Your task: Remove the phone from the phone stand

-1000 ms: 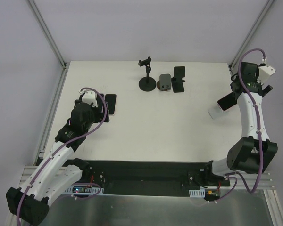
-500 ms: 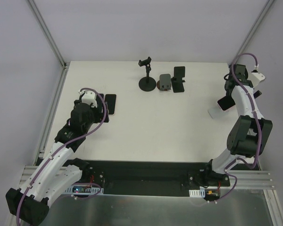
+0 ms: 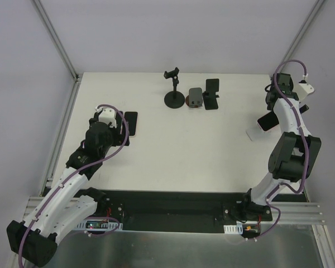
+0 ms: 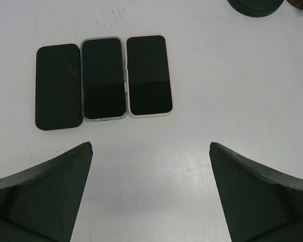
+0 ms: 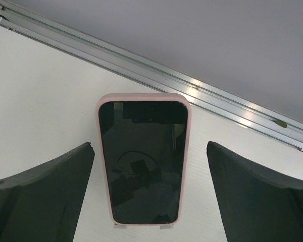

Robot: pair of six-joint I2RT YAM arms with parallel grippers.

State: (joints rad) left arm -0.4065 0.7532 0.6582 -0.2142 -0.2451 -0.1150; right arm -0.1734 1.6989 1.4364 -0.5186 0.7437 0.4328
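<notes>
A phone in a pink case (image 5: 143, 162) leans upright on a small white phone stand (image 5: 119, 226) at the table's right edge, close to the aluminium rail. In the top view the phone (image 3: 265, 120) rests on the white stand (image 3: 254, 134). My right gripper (image 5: 150, 146) is open, with one finger on each side of the phone and not touching it. In the top view the right gripper (image 3: 274, 106) hangs just behind the phone. My left gripper (image 4: 150, 146) is open and empty over bare table, near three phones.
Three phones lie flat side by side: black (image 4: 58, 86), clear-cased (image 4: 103, 78), pale-cased (image 4: 149, 74). A black tripod stand (image 3: 174, 94), a grey stand (image 3: 196, 98) and a dark upright stand (image 3: 212, 94) are at the back. The frame rail (image 5: 202, 93) runs behind the pink phone.
My right arm has folded in, its wrist shifting left and back to sit behind the pink phone. The phone stays on its stand. The left arm has barely moved.
</notes>
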